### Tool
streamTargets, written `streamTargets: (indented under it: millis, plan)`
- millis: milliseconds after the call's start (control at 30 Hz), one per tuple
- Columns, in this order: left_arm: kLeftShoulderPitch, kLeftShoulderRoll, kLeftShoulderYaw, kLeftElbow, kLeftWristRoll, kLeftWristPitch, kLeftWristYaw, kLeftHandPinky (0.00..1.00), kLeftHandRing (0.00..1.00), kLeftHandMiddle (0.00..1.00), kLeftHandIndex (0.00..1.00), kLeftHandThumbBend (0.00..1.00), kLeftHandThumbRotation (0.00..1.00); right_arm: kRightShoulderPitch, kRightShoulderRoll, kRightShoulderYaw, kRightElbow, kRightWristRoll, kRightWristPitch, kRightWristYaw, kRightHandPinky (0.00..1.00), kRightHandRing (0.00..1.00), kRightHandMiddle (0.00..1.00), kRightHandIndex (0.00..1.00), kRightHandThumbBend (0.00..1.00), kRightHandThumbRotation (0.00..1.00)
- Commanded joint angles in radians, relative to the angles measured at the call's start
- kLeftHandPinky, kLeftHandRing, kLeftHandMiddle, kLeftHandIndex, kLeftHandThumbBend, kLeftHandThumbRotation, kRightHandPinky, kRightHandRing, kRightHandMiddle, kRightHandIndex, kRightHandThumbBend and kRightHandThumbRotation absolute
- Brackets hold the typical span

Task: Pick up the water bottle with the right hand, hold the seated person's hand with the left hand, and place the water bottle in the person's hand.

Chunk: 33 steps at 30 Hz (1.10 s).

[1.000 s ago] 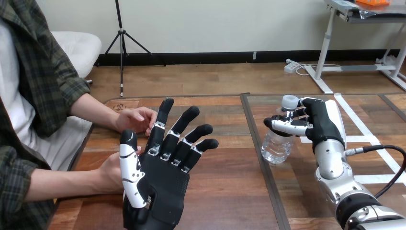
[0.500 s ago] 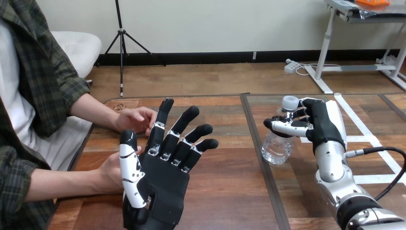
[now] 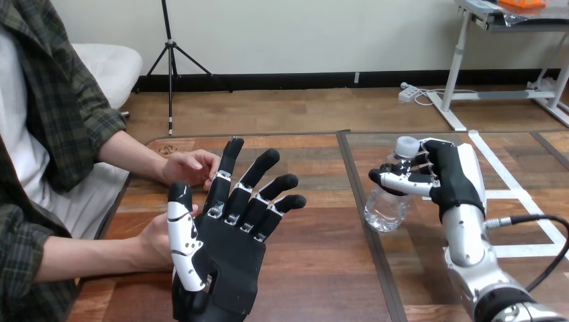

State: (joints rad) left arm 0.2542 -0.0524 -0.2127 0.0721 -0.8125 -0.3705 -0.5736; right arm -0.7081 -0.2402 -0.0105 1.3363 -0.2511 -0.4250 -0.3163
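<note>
At the view's left we see the person's two arms reaching in over the wooden table (image 3: 315,268). The person's far hand (image 3: 188,168) rests on the tabletop with its fingers loosely bent, holding nothing. The person's near hand (image 3: 156,243) lies lower and closer to us, mostly hidden behind the robot's left hand (image 3: 225,251).

That left hand stands upright with its palm turned toward us. Its fingers (image 3: 258,184) are straight and fanned wide, and its thumb is held straight up beside the person's near hand. We see nothing in its grasp and nothing curled round the person's hand. Whether the two hands touch we cannot tell, since the robot's palm covers the place where they would meet.

Further right, a dark seam (image 3: 349,168) runs across the tabletop from far to near. Just right of it is the clear water bottle (image 3: 386,204), leaning slightly, its white cap (image 3: 406,145) on top. We cannot tell whether its base rests on the table.

The right hand (image 3: 451,176) is closed on the water bottle: its fingers (image 3: 401,180) wrap round the upper part just under the cap, and the silver forearm rises from the lower right corner. The bottle is well apart from both of the person's hands.

White tape (image 3: 520,194) marks the table beyond the right hand
</note>
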Motion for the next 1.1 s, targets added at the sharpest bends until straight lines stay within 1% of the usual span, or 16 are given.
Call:
streamTargets:
  millis: [0, 67, 200, 400, 567, 1067]
  plan:
    - [0.079, -0.106, -0.008, -0.043, 0.0, -0.003, -0.01, 0.61, 0.69, 0.79, 0.98, 0.54, 1.0, -0.03, -0.019, -0.007, -0.053, 0.009, -0.072, -0.021, 0.42, 0.46, 0.51, 0.53, 0.76, 0.0]
    - [0.077, -0.105, -0.007, -0.042, -0.001, -0.002, -0.013, 0.61, 0.69, 0.79, 0.98, 0.54, 1.0, -0.028, -0.018, -0.009, -0.054, 0.011, -0.08, -0.023, 0.42, 0.46, 0.51, 0.53, 0.76, 0.0]
    - [0.072, -0.106, -0.007, -0.035, -0.001, -0.005, -0.022, 0.61, 0.69, 0.8, 0.98, 0.54, 1.0, -0.015, -0.021, -0.013, -0.065, 0.019, -0.127, -0.014, 0.42, 0.46, 0.51, 0.53, 0.75, 0.0]
    - [0.067, -0.106, -0.005, -0.032, -0.004, 0.001, -0.027, 0.62, 0.69, 0.8, 0.99, 0.54, 1.0, -0.004, -0.022, -0.016, -0.075, 0.026, -0.176, -0.011, 0.42, 0.46, 0.51, 0.53, 0.75, 0.0]
    - [0.064, -0.107, -0.003, -0.028, 0.0, 0.0, -0.027, 0.62, 0.69, 0.8, 0.99, 0.55, 1.0, 0.002, -0.02, -0.017, -0.081, 0.031, -0.194, -0.01, 0.42, 0.46, 0.51, 0.52, 0.75, 0.0]
    - [0.062, -0.108, -0.001, -0.032, 0.004, -0.001, -0.018, 0.62, 0.69, 0.8, 0.99, 0.54, 1.0, 0.03, -0.014, -0.013, -0.118, 0.028, -0.248, -0.027, 0.43, 0.46, 0.51, 0.52, 0.75, 0.0]
